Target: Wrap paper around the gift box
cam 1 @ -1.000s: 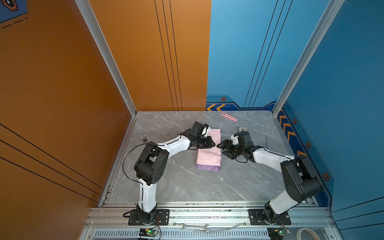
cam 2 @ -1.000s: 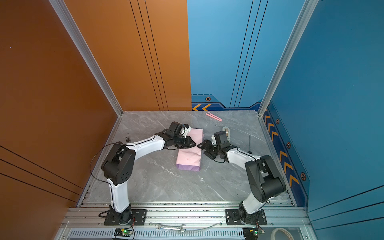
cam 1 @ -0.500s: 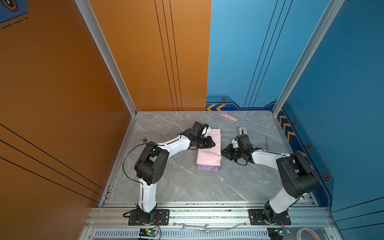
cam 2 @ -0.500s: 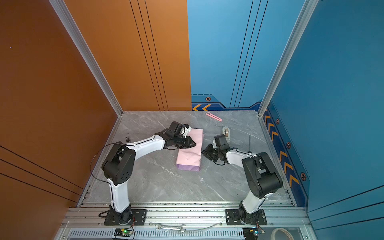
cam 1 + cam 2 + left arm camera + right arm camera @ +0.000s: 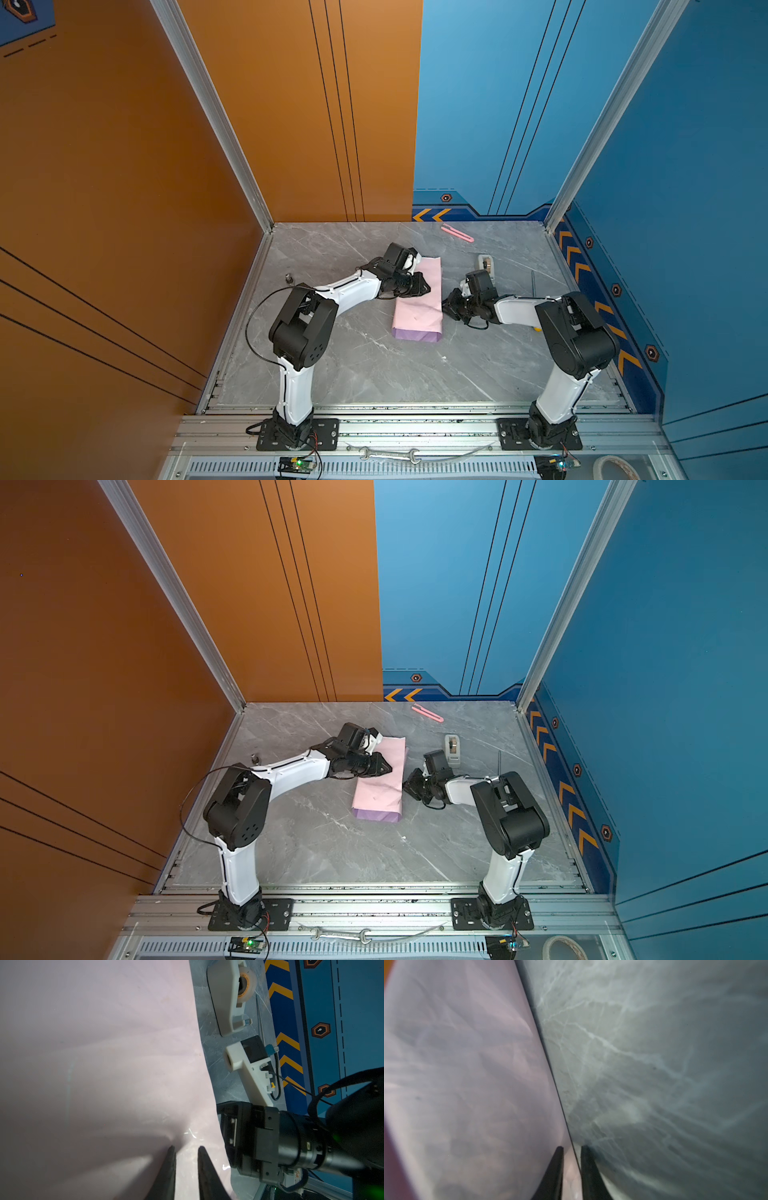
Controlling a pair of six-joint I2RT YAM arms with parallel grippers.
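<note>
- While both arms stretch low over the desk [image 5: 353, 365], the paper [image 5: 417, 303] lies a little below the middle of both top views. It is a long strip running up the frame, pale pink on top with a lilac band at its lower end.
- From the left of the frame, the left claw [image 5: 426, 286] sits over the upper half of the paper.
- In the left wrist view its two fingers [image 5: 169, 1167] stand close together with a slim gap. The tips are down on the pink sheet near its edge, where small creases gather. Whether they nip a fold I cannot tell.
- At the paper's right-hand edge, about level with its middle, is the right claw [image 5: 444, 305].
- In the right wrist view its fingers [image 5: 555, 1167] are likewise nearly together. The paper's edge runs between them, one finger over paper and one over grey marble. I cannot tell whether they actually pinch it.
- Just up-frame of the right claw, the tape dispenser [image 5: 485, 264] stands apart from the paper.
- Near the back wall lies the pink cutter [image 5: 457, 232].
</note>
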